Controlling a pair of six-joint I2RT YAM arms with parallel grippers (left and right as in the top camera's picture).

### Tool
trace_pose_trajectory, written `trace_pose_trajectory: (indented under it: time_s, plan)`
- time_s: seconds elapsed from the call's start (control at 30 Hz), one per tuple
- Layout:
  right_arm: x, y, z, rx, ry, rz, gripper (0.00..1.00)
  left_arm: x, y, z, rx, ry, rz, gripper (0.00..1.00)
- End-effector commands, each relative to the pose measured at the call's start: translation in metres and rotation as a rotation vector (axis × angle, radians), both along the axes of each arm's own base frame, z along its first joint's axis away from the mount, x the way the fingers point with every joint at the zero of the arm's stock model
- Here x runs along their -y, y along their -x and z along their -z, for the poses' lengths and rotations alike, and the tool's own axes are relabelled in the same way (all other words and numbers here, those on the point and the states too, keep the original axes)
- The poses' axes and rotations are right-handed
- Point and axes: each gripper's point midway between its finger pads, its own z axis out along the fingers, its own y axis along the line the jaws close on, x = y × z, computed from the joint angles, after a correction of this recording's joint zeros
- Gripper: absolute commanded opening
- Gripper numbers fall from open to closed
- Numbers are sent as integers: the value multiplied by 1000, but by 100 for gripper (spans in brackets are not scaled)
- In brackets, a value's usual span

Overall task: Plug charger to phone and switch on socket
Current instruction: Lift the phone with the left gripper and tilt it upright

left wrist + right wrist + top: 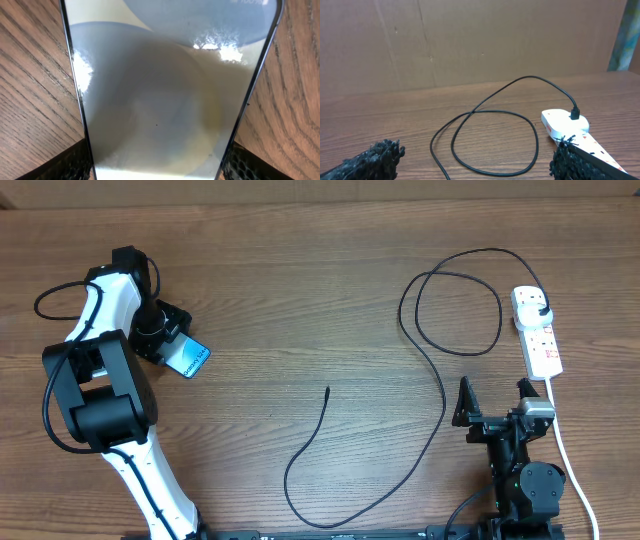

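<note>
Phone: far left of the table; blue screen lit; juts from the left gripper toward mid-table.
Left gripper: clamped on the phone's two long edges.
Right gripper: fingers spread wide; near the front edge, just in front of the socket.
Socket: far right; white lead runs forward beside the right arm.
Charger: plug head seated in the socket's far end; one loop left of the socket, then a long sweep along the front edge; tip lies mid-table, well apart from the phone.
Room: the widest stretch of wood lies between phone and loop, behind the tip.
Surface: brown wood-grain table; cardboard wall behind.
</note>
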Motion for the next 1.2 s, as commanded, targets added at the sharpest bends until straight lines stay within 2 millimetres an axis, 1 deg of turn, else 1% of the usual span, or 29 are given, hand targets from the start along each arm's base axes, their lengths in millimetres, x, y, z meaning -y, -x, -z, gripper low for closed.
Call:
trace_pose_trajectory:
  time_s: [0.0,0.07,0.13,0.3,0.5,0.63,0.9,0.97,1.03,1.17]
  plan:
    - [-2,0,1,7,3,-10,100,12,7,4,-19,46,27,4]
    - [-2,0,1,7,3,-10,100,11,4,-7,7,37,28,4]
    - [-2,0,1,7,3,-10,100,9,2,-22,38,22,29,4]
    - [-2,0,1,7,4,-10,100,6,3,-49,80,-9,29,4]
    - [-2,0,1,7,4,-10,100,8,9,-73,103,-14,29,4]
    - [-2,0,1,7,4,-10,100,13,16,-87,108,9,30,4]
    - [-2,0,1,7,3,-10,100,40,32,-115,122,145,33,4]
    - [-2,0,1,7,3,-10,100,51,36,-123,124,200,33,4]
    - [-2,0,1,7,3,-10,100,66,43,-131,118,284,31,4]
    - [-2,0,1,7,4,-10,100,88,55,-140,81,420,18,4]
